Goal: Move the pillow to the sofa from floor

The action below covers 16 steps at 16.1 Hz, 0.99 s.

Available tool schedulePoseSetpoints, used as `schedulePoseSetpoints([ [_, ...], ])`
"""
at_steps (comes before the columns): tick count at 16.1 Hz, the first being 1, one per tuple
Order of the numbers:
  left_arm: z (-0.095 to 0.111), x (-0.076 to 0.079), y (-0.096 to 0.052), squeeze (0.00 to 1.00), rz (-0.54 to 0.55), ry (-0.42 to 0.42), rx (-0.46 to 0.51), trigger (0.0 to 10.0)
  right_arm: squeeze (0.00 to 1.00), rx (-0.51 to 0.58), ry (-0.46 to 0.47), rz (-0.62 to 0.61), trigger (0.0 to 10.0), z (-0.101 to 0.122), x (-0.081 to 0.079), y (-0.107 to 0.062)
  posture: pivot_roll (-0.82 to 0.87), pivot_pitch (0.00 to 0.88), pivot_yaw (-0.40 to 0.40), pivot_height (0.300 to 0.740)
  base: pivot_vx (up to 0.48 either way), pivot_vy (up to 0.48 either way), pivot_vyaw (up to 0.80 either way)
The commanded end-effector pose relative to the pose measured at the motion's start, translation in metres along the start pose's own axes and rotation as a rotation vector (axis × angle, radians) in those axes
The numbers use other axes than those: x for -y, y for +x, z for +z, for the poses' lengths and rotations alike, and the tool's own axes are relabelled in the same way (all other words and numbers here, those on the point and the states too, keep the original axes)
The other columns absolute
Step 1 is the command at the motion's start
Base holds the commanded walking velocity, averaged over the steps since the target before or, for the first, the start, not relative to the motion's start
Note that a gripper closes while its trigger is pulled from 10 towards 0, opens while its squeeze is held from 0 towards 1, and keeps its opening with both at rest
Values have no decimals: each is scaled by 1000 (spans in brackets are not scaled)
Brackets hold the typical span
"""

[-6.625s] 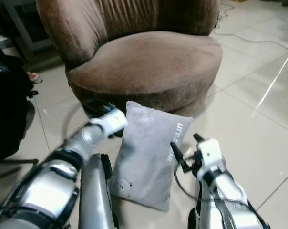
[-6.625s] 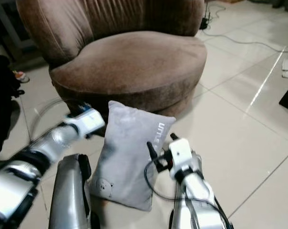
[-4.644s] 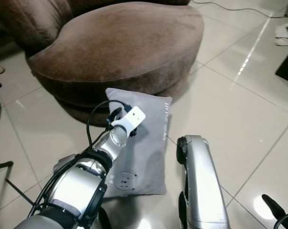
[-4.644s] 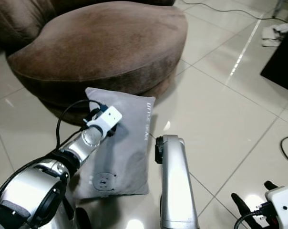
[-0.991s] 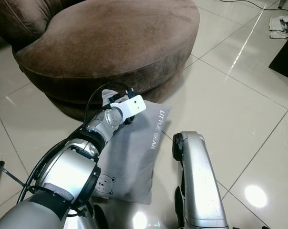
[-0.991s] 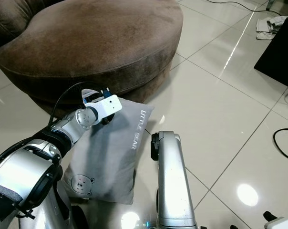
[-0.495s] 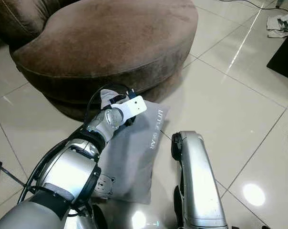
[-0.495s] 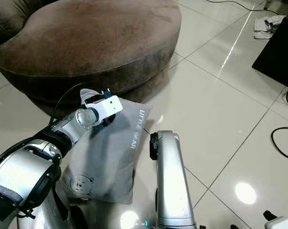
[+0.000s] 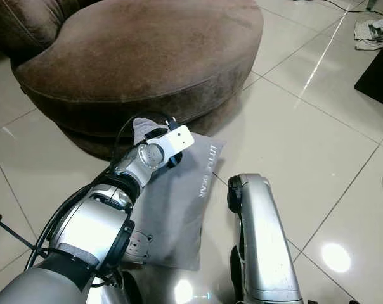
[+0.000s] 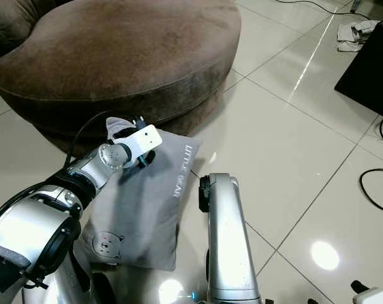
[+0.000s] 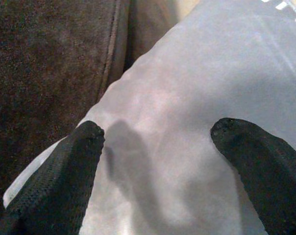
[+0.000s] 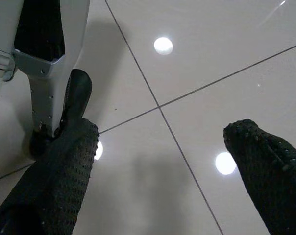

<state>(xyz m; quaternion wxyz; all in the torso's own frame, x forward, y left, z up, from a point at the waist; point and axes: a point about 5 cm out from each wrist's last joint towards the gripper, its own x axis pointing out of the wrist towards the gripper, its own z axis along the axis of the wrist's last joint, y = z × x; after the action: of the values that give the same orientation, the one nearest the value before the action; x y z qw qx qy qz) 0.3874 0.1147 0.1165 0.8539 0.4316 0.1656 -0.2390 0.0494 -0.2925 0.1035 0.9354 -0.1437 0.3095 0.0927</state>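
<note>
Left eye view: left arm stretched forward and down from the shoulder, elbow bent, white wrist block tipped toward the upper end of the pillow [image 9: 179, 202]. Left hand [image 11: 158, 134] poised right at that upper end, beside the base of the sofa [image 9: 141, 57]. From the left wrist view, fingers [image 11: 64, 176] spread wide, grey fabric showing between them, tips at or just above the cloth, contact impossible to judge, nothing pinched.

Pillow grey, lying on the floor [image 9: 305, 139], upper end against the sofa's base, lower end nearer the robot's feet. White lettering along the edge away from the left arm, small bear print near the lower corner. Not on the sofa seat.

Right arm off to the right, almost wholly out of view; robot's silver leg just beside the pillow, on the lettered side. Right hand [image 12: 162, 147] pointing at bare tile well below the pillow's height, fingers [image 12: 60, 181] held apart, gripping nothing; part of the robot's leg and foot [image 12: 50, 63] beside them.

Around the pillow: brown round sofa directly behind, seat wide and bare. Beyond the sofa, crumpled cloth [image 9: 376, 31] on the tile, a dark flat object [image 10: 369, 63] at the frame edge, black cable [image 10: 375, 183] looping nearby. Left arm's own cable arching over the pillow's top.
</note>
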Motion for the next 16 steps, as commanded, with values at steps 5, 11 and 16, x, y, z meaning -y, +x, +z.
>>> schedulePoseSetpoints([
  [5, -4, 3, 0, 235, -20, -14, -14, 0, 0, -21, 1, -1, 10000, -11, 2, 0, -642, 216, 38, 310, 0, 0, 0],
  [11, -6, 6, 1, 216, 0, -26, -28, 0, 0, -15, -5, 0, 10000, -14, 3, 3, -640, 199, 42, 310, 0, 0, 0],
  [16, -1, -6, -1, 0, 153, -855, 133, 10000, 0, 236, 76, -58, 10000, 44, -11, 75, -552, 59, 124, 310, 0, 0, 0],
])
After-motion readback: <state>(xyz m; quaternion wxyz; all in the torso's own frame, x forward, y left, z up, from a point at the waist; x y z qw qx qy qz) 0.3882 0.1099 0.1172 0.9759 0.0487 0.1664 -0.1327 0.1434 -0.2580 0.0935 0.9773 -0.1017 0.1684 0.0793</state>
